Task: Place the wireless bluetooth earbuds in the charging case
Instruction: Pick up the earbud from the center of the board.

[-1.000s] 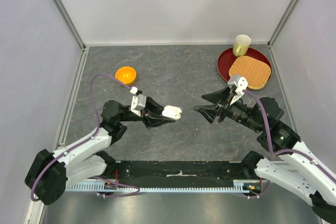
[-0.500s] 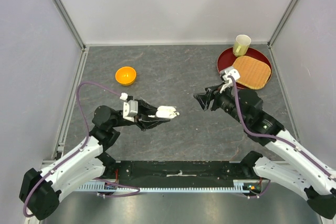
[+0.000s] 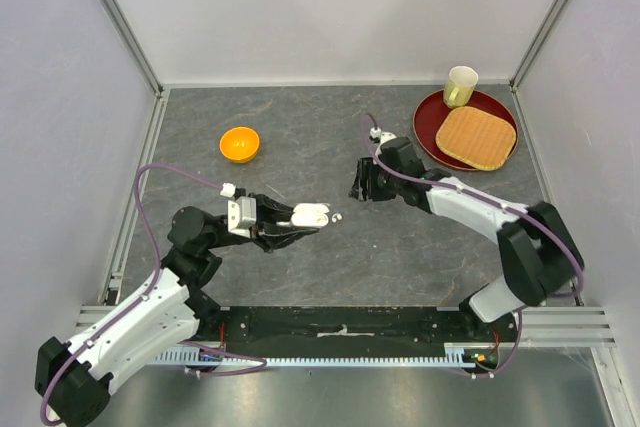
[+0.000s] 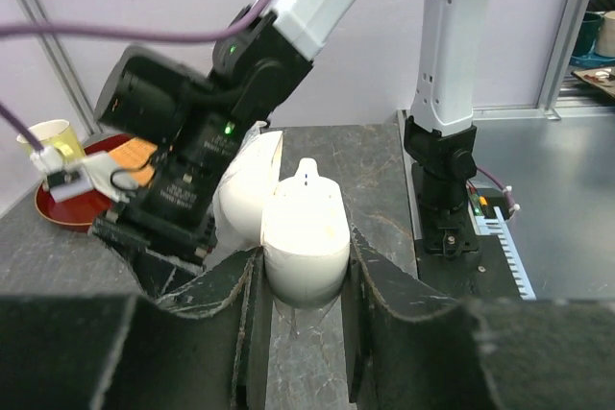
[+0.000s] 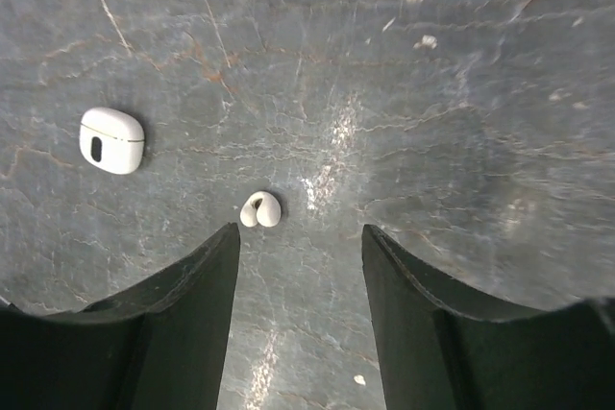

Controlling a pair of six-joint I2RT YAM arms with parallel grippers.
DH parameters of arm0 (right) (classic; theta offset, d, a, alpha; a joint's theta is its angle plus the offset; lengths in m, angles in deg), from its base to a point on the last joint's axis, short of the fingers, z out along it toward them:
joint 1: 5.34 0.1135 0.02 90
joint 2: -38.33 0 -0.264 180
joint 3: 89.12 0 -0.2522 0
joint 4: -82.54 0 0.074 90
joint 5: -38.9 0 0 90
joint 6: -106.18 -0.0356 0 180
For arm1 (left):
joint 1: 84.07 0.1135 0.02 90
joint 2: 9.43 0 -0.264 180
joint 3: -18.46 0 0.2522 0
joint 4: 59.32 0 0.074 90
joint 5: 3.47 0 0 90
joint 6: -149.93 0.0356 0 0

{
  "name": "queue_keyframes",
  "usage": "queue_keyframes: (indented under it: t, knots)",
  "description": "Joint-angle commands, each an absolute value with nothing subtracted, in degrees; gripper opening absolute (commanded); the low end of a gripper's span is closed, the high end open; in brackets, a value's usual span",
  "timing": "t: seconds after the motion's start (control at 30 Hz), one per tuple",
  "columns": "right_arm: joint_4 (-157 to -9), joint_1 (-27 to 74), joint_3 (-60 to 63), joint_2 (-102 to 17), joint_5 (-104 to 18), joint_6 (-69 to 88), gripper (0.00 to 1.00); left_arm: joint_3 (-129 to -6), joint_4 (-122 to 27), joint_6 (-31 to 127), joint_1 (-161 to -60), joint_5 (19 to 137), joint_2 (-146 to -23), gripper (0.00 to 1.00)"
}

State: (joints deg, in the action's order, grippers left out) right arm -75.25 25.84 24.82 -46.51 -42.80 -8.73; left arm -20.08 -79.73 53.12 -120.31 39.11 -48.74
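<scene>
My left gripper (image 3: 300, 217) is shut on an open white charging case (image 3: 311, 214) and holds it above the table. In the left wrist view the case (image 4: 306, 229) sits between my fingers, with its lid (image 4: 245, 189) hinged open to the left. One tiny white earbud (image 3: 337, 215) lies on the table just past it. My right gripper (image 3: 361, 185) points down, open and empty. In the right wrist view the earbud (image 5: 260, 209) lies just ahead of my left finger (image 5: 192, 276). A second, closed white case (image 5: 111, 140) lies further left. The other earbuds are out of view.
An orange bowl (image 3: 239, 143) sits at the back left. A red tray (image 3: 420, 127) at the back right carries a wooden board (image 3: 475, 135) and a pale cup (image 3: 460, 86). Grey walls enclose the table on three sides.
My right arm has swung left and forward and now points down at the table's middle, over the earbud. My left gripper has drawn back slightly left with the case, uncovering the earbud.
</scene>
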Motion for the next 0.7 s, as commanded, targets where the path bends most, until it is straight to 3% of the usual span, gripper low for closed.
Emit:
queue_keyframes:
  t: [0.0,0.67]
  knots:
    - [-79.56,25.95,20.69,-53.24,-37.92,-14.49,0.59,-20.0,-78.34,56.15,-120.45,41.0,-47.66,0.02]
    - [-72.81,29.73,13.22,-65.47,-37.83,-12.83,0.49,-20.27,-76.76,57.73,-120.54,43.02,-48.63,0.02]
